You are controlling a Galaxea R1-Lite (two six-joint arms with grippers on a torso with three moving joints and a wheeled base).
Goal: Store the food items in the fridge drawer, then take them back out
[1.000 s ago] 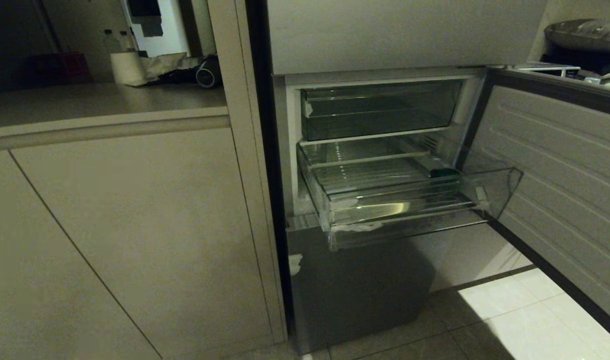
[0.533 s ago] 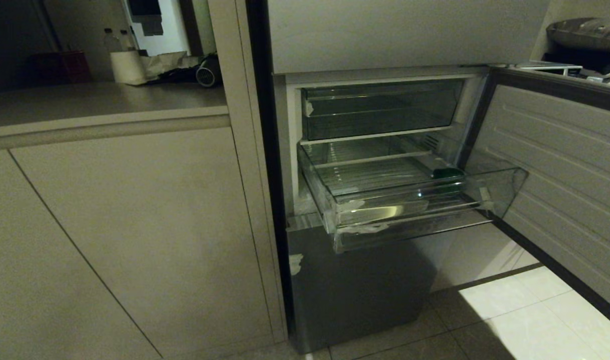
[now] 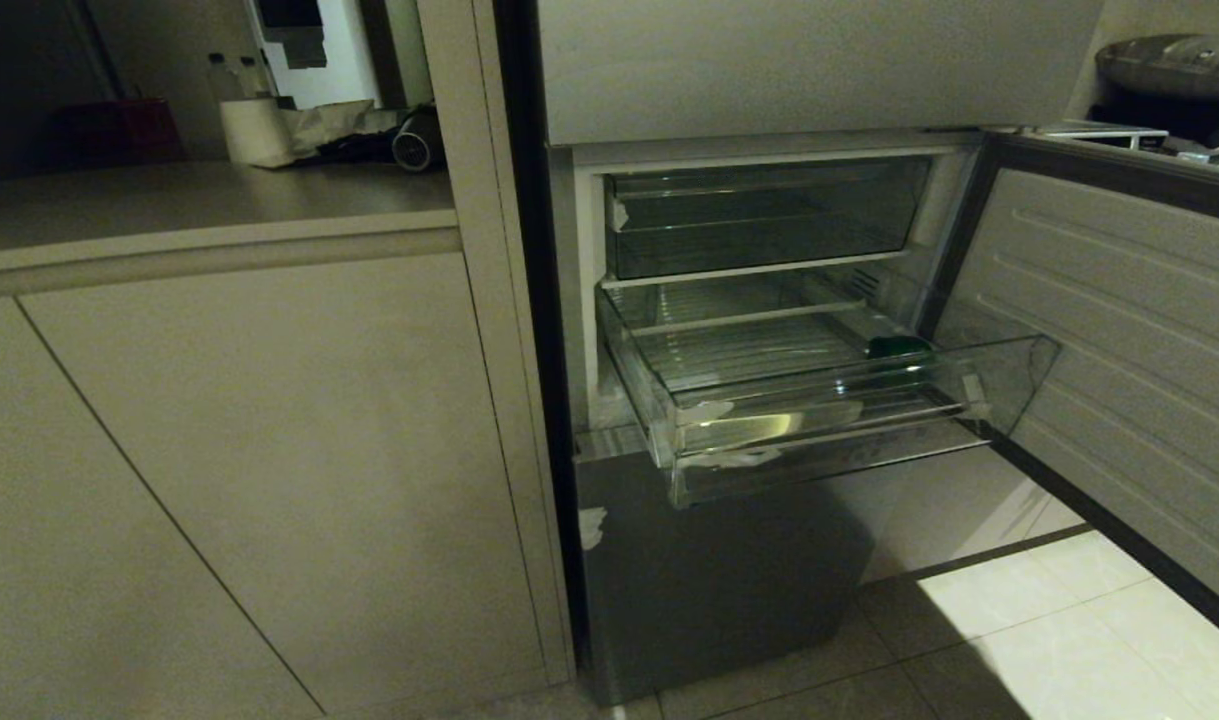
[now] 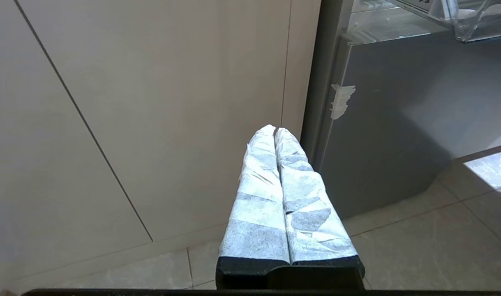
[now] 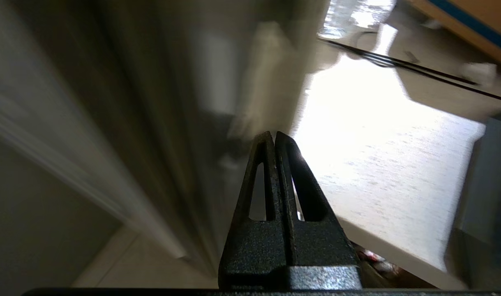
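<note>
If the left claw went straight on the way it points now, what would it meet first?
Probably the beige cabinet panel, close to its seam with the grey fridge door. The shut left claw aims near that edge, and depth is unclear.

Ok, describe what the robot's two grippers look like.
The left gripper has long tapering fingers wrapped in crinkled white and grey tape, on a black textured base. The right gripper is bare black, its pointed fingers each pierced by a narrow triangular slot, on the same rough black base.

I see the fridge drawer (image 3: 819,420) pulled well out, clear plastic with a ribbed floor and white tape scraps on its front lip. One dark green, glossy food item (image 3: 899,347) sits inside, apparently near its right wall.
</note>
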